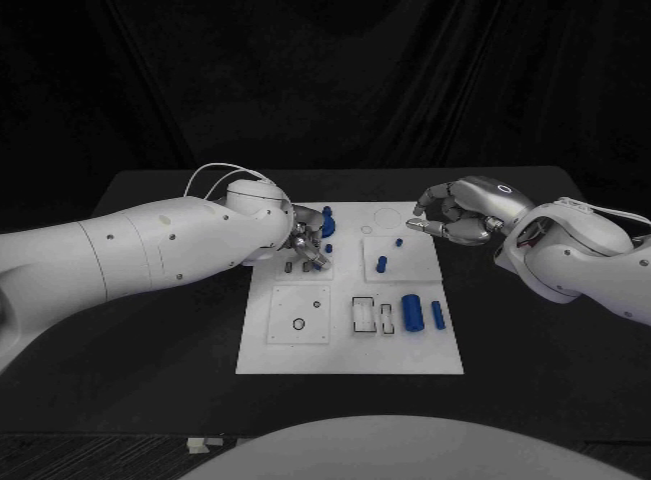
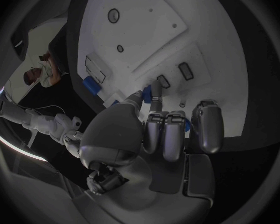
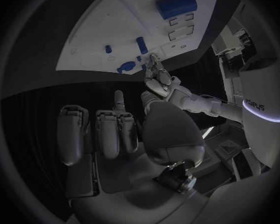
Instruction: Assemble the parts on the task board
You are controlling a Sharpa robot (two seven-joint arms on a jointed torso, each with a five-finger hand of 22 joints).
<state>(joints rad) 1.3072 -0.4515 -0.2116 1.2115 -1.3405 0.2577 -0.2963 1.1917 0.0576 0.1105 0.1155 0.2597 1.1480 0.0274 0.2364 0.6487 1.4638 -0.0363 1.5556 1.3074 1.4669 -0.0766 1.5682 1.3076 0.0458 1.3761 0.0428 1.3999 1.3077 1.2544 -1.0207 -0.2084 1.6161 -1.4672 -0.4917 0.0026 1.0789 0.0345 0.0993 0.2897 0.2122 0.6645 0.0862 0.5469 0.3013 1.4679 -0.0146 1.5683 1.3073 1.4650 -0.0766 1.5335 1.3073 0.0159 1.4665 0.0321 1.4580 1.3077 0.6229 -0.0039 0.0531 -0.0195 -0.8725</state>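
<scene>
The white task board (image 1: 351, 345) lies in the middle of the black table. My left hand (image 1: 308, 242) is low over the board's far left corner; in the left wrist view that hand (image 2: 162, 132) pinches a small blue part (image 2: 147, 91) between thumb and a finger, just beside two small rectangular slots (image 2: 163, 81). Another blue part (image 1: 327, 221) stands right beside it. My right hand (image 1: 459, 214) hovers at the board's far right corner, fingers curled in with nothing in them (image 3: 112, 129). On the board lie a thick blue cylinder (image 1: 410, 313), a slim blue rod (image 1: 438, 316) and a short blue piece (image 1: 383, 264).
A small blue peg (image 1: 399, 241) stands near the board's far right. Rectangular recesses (image 1: 363, 314) and a ring-shaped recess (image 1: 298, 325) mark the near half. Bare black table (image 1: 152, 330) lies on both sides of the board. Small scraps (image 1: 203, 443) sit at the table's front edge.
</scene>
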